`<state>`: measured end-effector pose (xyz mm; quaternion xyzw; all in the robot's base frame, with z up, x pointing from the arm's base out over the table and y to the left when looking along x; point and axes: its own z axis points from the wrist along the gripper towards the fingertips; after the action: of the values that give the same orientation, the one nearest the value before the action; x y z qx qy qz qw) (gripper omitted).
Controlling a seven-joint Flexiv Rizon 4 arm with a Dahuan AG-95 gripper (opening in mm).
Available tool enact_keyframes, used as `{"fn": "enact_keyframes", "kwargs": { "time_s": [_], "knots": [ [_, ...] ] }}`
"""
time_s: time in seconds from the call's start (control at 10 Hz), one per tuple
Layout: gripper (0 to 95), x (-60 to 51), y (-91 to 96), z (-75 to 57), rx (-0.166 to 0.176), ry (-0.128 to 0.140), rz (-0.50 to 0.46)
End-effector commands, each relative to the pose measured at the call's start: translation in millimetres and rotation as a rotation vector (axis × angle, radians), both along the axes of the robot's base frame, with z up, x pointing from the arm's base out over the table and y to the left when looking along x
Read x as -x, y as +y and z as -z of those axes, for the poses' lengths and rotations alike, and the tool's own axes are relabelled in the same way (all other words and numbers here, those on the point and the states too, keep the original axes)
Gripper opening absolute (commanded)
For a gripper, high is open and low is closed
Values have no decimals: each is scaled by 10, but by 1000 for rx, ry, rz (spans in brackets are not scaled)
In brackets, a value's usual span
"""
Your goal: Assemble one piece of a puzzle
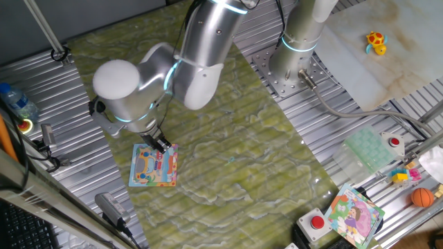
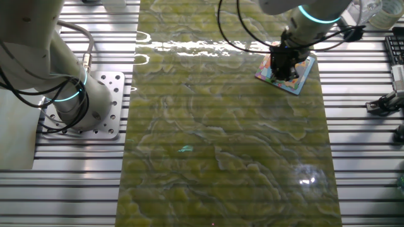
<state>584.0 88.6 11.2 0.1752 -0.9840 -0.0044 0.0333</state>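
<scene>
Hovering low over the puzzle (image 1: 153, 166), the gripper (image 1: 161, 145) pointed down at the upper right part of the board in one fixed view, and whether its black fingers were apart or together could not be told from either camera. In the other fixed view the gripper (image 2: 283, 65) covered the middle of the puzzle (image 2: 305, 74), so only the light-blue border and strips of the orange and pink picture showed around it. The piece could not be made out in either view; if it was at the fingertips, the gripper hid it. The puzzle lay flat on the green marbled mat (image 1: 235, 131) that covered the tabletop (image 1: 62, 97), near the mat's edge. The silver arm (image 1: 201, 48) reached over the mat from its base (image 1: 294, 48) at the far side. Well apart from the puzzle, a second square board with a purple-and-green picture (image 1: 355, 214) lay at the tabletop's corner, just beside a red button (image 1: 317, 223) and near an orange ball (image 1: 422, 198).
</scene>
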Motion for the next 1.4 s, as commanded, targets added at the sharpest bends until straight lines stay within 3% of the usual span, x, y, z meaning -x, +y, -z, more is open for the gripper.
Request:
{"fn": "enact_keyframes", "kwargs": {
  "time_s": [0.1, 0.6, 0.8, 1.1, 1.2, 1.4],
  "knots": [
    [0, -5, 6, 15, 5, 0, 2],
    [0, -171, -17, -135, 7, -20, -14],
    [0, -180, -13, -171, 1, -38, -25],
    [0, -108, 90, -436, 6, -30, 43],
    [0, -65, 145, -544, 10, -15, 116],
    [0, 42, 241, -733, 35, -12, 270]
  ]
}}
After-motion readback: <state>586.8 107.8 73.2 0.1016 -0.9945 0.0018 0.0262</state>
